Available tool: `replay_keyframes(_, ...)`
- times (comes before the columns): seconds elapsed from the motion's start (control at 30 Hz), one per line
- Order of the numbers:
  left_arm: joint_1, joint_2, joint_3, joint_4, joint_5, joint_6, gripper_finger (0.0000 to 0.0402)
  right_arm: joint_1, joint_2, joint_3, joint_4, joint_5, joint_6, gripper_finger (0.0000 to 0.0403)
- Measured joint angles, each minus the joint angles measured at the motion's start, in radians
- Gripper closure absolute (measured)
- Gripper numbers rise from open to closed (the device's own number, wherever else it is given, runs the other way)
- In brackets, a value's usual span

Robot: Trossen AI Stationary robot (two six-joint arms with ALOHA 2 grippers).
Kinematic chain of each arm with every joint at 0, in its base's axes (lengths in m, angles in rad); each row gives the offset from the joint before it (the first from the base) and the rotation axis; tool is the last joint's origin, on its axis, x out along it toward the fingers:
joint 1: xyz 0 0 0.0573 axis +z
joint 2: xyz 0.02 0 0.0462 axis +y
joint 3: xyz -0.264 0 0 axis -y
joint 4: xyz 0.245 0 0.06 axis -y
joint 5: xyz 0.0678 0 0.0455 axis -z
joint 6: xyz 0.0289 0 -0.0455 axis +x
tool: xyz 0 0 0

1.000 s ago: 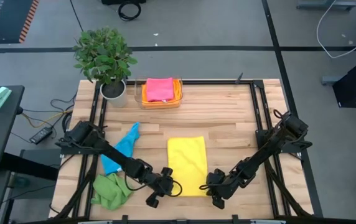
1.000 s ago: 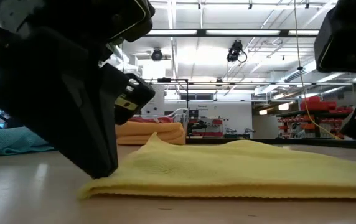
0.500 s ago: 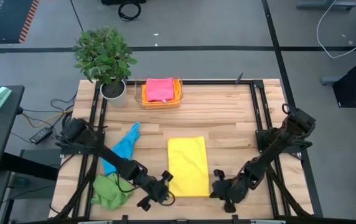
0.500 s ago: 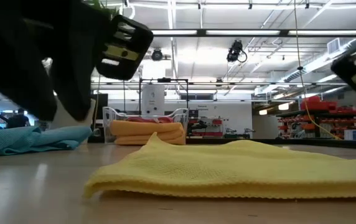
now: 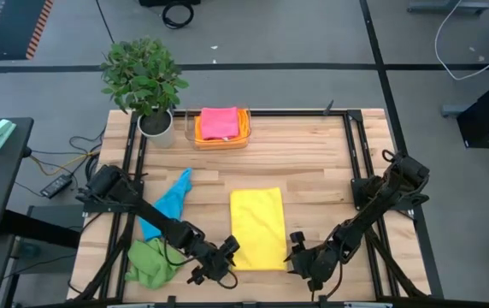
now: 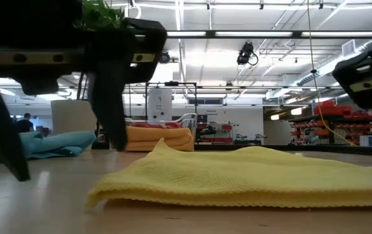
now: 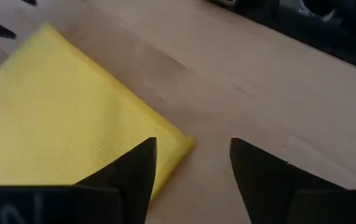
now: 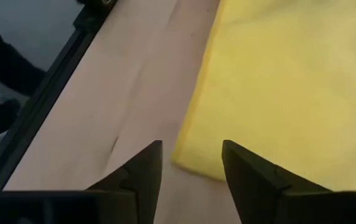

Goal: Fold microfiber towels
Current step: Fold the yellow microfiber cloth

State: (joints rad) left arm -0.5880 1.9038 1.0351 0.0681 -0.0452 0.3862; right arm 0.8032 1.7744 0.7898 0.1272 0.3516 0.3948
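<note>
Wooden table [image 5: 313, 171] below me: yellow towel [image 5: 257, 227] lies folded near six o'clock. My left gripper [image 5: 224, 255] and right gripper [image 5: 298, 257] stand released, empty, beside its near corners.

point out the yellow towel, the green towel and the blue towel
yellow towel [image 5: 257, 227], high view, middle of its folded top face
green towel [image 5: 150, 261], high view, centre of the crumpled heap
blue towel [image 5: 169, 205], high view, middle of the cloth
</note>
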Motion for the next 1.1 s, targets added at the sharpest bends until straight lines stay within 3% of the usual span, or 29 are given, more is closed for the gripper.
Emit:
replay_keyframes(0.43,0.049,0.051,0.001,0.014,-0.005,0.028,0.0246,-0.007,-0.001,0.000,0.028,0.016,0.021,0.0232)
replay_keyframes(0.77,0.043,0.072,0.003,0.026,0.016,0.073,0.0288,-0.002,0.002,0.000,0.026,-0.001,-0.099,0.0232)
replay_keyframes(1.1,0.048,0.077,0.001,0.030,0.018,0.066,0.0330,-0.005,0.095,0.001,0.095,-0.035,-0.071,0.0232)
